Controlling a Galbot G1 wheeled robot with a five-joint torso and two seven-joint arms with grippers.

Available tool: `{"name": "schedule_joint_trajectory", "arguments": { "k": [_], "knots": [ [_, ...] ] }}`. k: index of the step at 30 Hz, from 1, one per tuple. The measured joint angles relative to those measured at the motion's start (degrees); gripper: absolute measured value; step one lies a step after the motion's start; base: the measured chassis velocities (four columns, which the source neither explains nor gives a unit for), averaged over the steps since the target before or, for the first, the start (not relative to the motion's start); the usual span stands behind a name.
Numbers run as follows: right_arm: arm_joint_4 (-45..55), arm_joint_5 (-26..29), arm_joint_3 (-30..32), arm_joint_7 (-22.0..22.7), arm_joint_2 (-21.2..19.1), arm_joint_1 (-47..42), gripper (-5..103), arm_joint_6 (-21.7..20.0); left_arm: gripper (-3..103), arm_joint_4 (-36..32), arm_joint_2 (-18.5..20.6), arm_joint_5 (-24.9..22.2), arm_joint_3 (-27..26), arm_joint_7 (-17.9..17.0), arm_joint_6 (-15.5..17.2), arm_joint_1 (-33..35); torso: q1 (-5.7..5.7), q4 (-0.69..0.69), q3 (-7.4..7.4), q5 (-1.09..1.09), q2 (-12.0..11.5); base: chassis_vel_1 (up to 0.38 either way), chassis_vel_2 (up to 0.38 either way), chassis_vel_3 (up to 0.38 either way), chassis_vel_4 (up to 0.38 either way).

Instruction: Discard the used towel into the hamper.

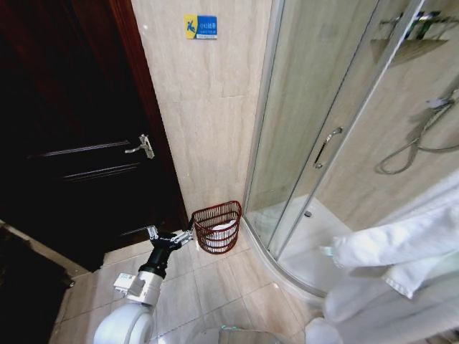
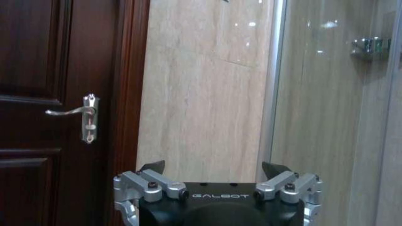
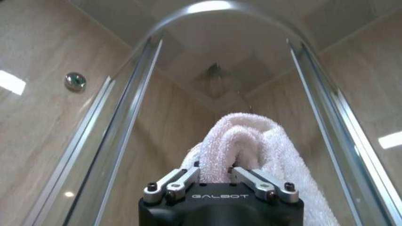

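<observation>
Clamping a thick fold of white towel (image 3: 242,141), the right gripper (image 3: 215,176) is seen closed on the cloth before the curved glass shower enclosure (image 3: 135,94). The left gripper (image 2: 213,172) is held with jaws spread and nothing between them, level at about door-handle height. The hamper stands against the wall between the dark door (image 1: 79,143) and the enclosure; something white already lies inside it. The towel is judged soft, light and limp: it will sag and trail, so a bunched fold is the sound hold. 1 drape risk is noted: cloth may catch on the wire rim.
</observation>
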Motion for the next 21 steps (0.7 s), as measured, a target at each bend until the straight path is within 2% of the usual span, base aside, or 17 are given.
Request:
{"name": "schedule_joint_trajectory", "arguments": {
  "k": [7, 21],
  "knots": [
    [-0.6, -1.2, -1.4, -0.5, 1.9, -0.5, 10, 0.7, 100, 0.0, 0.0, 0.0, 0.0, 0.0, 0.0, 0.0, 0.00, 0.00, 0.00, 0.00, 0.0, 0.000, 0.000, 0.000, 0.000],
    [-1.0, -1.8, -1.3, -0.7, 1.3, -0.1, 10, 2.5, 100, 0.0, 0.0, 0.0, 0.0, 0.0, 0.0, 0.0, 0.00, 0.00, 0.00, 0.00, 0.0, 0.000, 0.000, 0.000, 0.000]
  ]
}}
